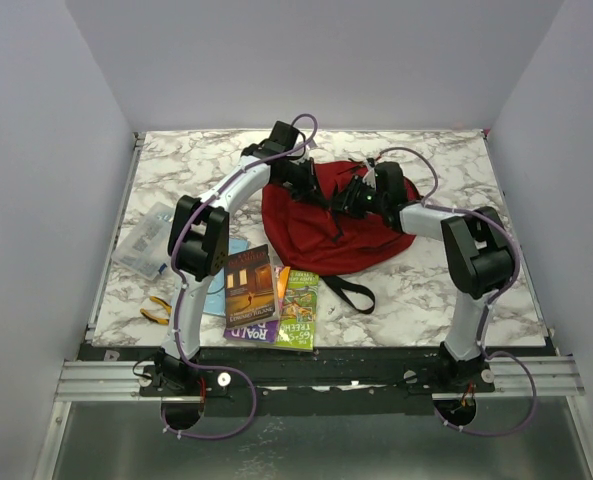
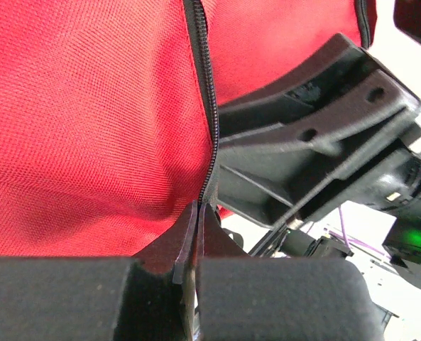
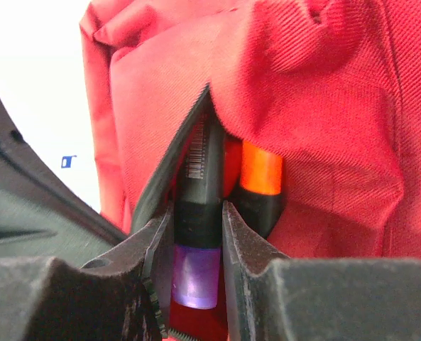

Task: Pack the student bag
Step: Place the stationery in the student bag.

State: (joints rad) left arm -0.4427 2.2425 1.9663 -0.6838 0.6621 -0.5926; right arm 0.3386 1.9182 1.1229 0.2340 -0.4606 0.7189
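Currently student bag (image 1: pixel 316 235) mid-table, far side. Left gripper (image 2: pixel 198 217) pinched tight on zipper edge (image 2: pixel 209 106). Right gripper (image 3: pixel 196 234) clamps dark marker (image 3: pixel 196 199), long axis pointing straight into opening ahead, beside orange marker (image 3: pixel 260 174) lodged inside

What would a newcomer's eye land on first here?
The red backpack sits mid-table with both arms reaching to it. The left fingers pinch its zipper edge, while the right fingers grip a purple-ended marker at the opening, beside an orange marker. A few books lie at the near edge.
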